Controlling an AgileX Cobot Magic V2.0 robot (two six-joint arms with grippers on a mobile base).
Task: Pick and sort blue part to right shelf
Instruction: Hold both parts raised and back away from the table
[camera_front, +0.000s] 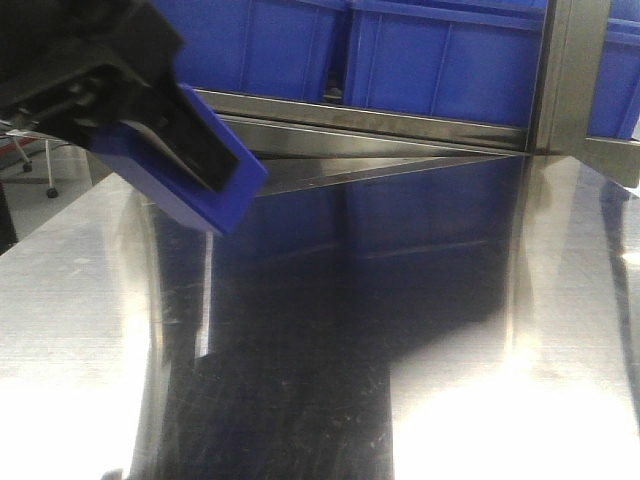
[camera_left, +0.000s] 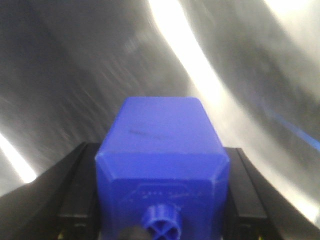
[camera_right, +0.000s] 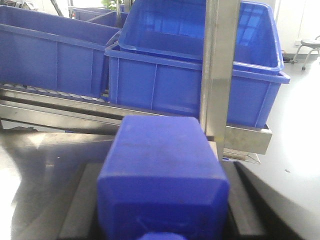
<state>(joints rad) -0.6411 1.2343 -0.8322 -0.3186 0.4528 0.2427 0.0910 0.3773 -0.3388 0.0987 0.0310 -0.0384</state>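
My left gripper (camera_front: 185, 150) hangs at the upper left of the front view, shut on a blue box-shaped part (camera_front: 215, 205) held above the steel table (camera_front: 420, 380). In the left wrist view the blue part (camera_left: 162, 145) sits between the two black fingers (camera_left: 75, 175) of the left gripper (camera_left: 161, 155), over the table. In the right wrist view my right gripper (camera_right: 162, 172) is shut on a second blue part (camera_right: 162, 160), which faces the shelf with blue bins (camera_right: 190, 75). The right gripper does not show in the front view.
A metal shelf rail (camera_front: 380, 130) runs along the back of the table and carries blue bins (camera_front: 440, 55). An upright steel post (camera_front: 570, 70) stands at the right; it also shows in the right wrist view (camera_right: 220, 70). A second bin (camera_right: 50, 55) stands further left.
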